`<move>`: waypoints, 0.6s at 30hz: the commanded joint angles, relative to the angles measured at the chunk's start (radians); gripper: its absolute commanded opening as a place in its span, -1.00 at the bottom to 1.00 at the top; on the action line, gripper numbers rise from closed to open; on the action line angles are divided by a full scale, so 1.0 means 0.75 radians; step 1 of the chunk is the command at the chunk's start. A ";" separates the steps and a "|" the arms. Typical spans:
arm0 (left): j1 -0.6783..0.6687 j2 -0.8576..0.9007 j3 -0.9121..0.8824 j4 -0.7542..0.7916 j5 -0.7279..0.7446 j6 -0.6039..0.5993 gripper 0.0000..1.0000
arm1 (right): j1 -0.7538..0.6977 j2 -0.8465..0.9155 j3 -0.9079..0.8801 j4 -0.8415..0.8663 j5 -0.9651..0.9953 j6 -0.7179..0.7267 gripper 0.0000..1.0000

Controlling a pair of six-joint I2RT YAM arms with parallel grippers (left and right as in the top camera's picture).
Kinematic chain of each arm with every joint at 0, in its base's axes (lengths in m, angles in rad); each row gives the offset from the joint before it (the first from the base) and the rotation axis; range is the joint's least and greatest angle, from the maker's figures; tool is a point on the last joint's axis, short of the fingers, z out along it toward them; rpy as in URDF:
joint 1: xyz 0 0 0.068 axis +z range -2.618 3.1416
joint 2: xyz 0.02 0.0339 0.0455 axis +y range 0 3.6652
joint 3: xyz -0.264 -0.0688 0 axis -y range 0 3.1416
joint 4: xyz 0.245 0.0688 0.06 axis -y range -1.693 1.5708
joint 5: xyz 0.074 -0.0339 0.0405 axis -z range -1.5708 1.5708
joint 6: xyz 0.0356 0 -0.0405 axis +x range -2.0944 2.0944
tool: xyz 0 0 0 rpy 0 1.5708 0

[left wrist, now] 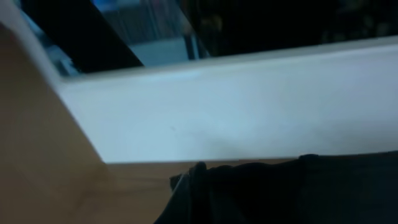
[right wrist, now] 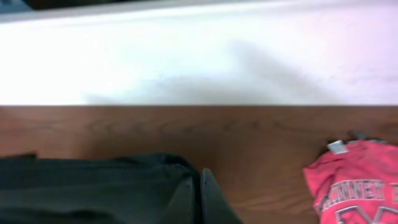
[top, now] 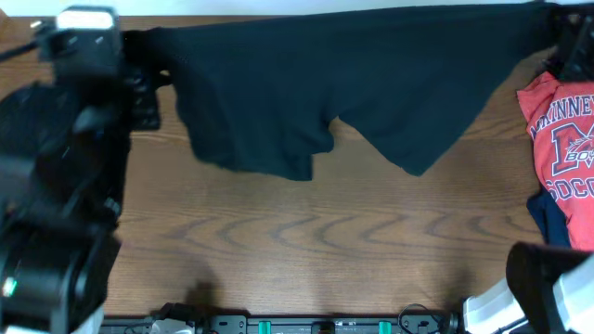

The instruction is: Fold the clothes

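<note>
The black T-shirt [top: 353, 74] hangs stretched across the far side of the table, its lower edge drooping onto the wood. My left gripper [top: 141, 44] is shut on its far left corner, and my right gripper [top: 562, 35] is shut on its far right corner. In the left wrist view the dark fabric [left wrist: 280, 193] bunches at the left gripper's fingertips [left wrist: 196, 173]. In the right wrist view the right gripper's fingers [right wrist: 200, 182] are pressed together on the shirt's edge [right wrist: 93, 186]. The neck label is not visible.
A red T-shirt with white lettering [top: 564, 139] lies at the right edge, also in the right wrist view [right wrist: 354, 186]. A navy garment [top: 549, 218] lies just below it. A white wall [right wrist: 199, 56] runs behind the table's far edge.
</note>
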 commanded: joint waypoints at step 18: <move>0.027 -0.090 0.040 -0.011 -0.451 0.134 -0.88 | -0.033 -0.135 -0.035 -0.030 0.446 0.105 -0.98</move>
